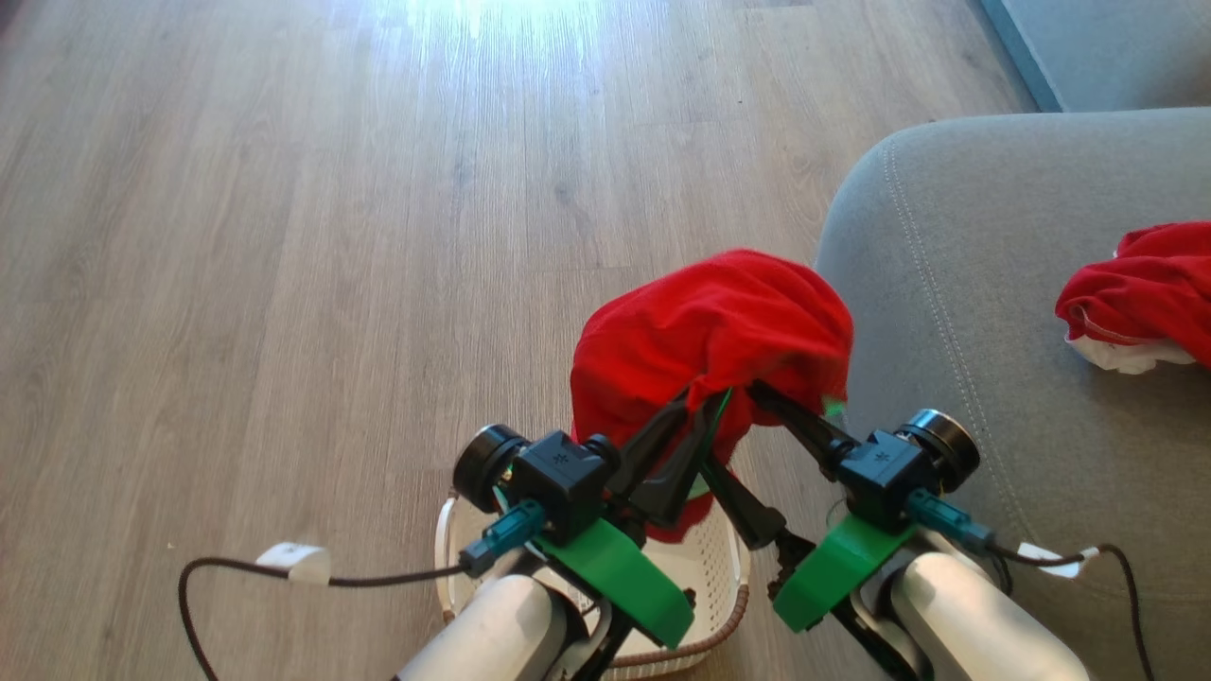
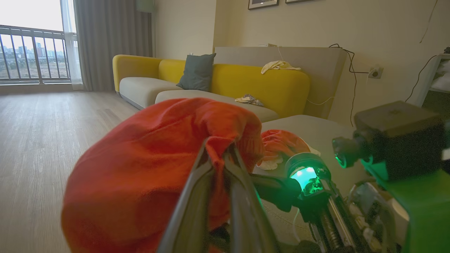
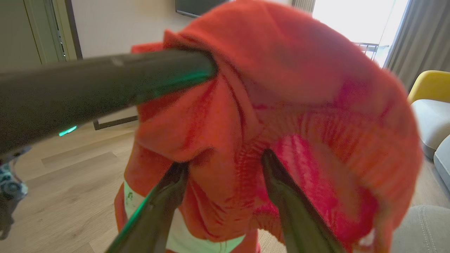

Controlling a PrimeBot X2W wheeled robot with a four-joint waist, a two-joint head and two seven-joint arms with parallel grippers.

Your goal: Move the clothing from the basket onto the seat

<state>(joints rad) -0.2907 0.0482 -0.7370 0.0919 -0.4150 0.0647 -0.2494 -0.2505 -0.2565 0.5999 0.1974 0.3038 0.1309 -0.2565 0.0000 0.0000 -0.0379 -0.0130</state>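
A red garment (image 1: 710, 331) hangs bunched in the air above the cream basket (image 1: 724, 567). My left gripper (image 1: 700, 409) is shut on a fold of the garment; the left wrist view shows its two fingers pinching the cloth (image 2: 218, 151). My right gripper (image 1: 733, 426) stands open right beside it. In the right wrist view its spread fingers (image 3: 225, 160) reach into the drooping red fabric (image 3: 299, 88). A second red garment (image 1: 1145, 293) with a white edge lies crumpled on the grey seat (image 1: 974, 397), to the right of both grippers.
Wooden floor (image 1: 284, 236) stretches ahead and to the left. The seat's rounded corner lies just right of the basket. A yellow and grey sofa (image 2: 218, 80) with a cushion stands farther off along the wall. Cables trail from both wrists.
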